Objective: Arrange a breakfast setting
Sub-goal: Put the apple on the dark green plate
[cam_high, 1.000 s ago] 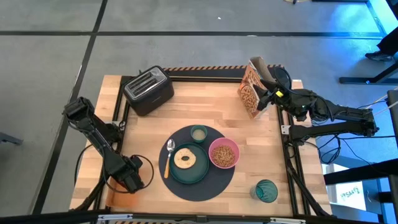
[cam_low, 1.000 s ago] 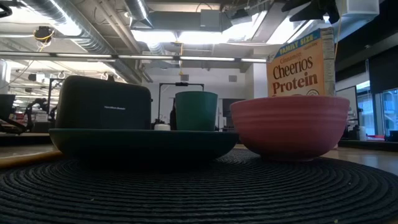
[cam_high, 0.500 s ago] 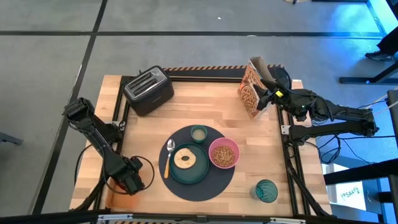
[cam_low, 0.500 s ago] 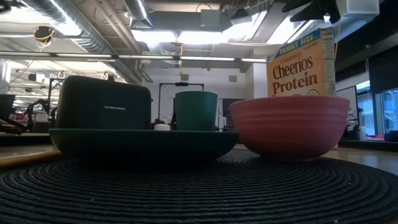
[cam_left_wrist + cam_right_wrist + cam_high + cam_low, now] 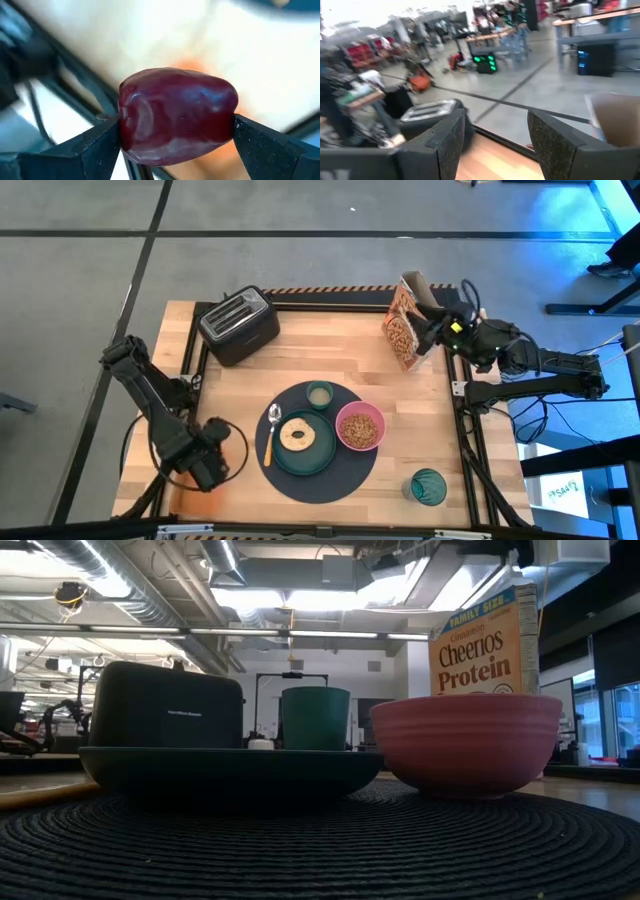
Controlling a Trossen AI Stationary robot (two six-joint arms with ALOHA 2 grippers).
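My left gripper [image 5: 203,468] is at the table's near left corner, above the flat orange tray [image 5: 196,503], and is shut on a red apple [image 5: 176,116]. My right gripper [image 5: 492,137] is open and empty at the far right, beside the upright cereal box [image 5: 402,326]. The round dark mat [image 5: 352,476] carries the teal plate [image 5: 318,460] with the bagel [image 5: 297,435], the pink bowl [image 5: 360,426] of cereal, the small pale cup [image 5: 320,394] and the orange-handled spoon [image 5: 269,442]. The teal tumbler [image 5: 428,486] stands at the near right. My left gripper pinches the apple between its two fingers, one on each of two opposite sides [image 5: 125,131]. The fingers [image 5: 252,147] reach down from above. The apple sits between the fingertips above the orange tray; it is clear of the tray.
The black toaster [image 5: 238,326] stands at the far left. The cereal box stands on the table at the far right, behind the bowl in the low view [image 5: 490,640]. Bare wood lies between the mat and the toaster and along the near edge.
My right gripper has risen a little by the cereal box's top; it no longer shows above the box in the low view. The box stays upright. My left gripper has risen.
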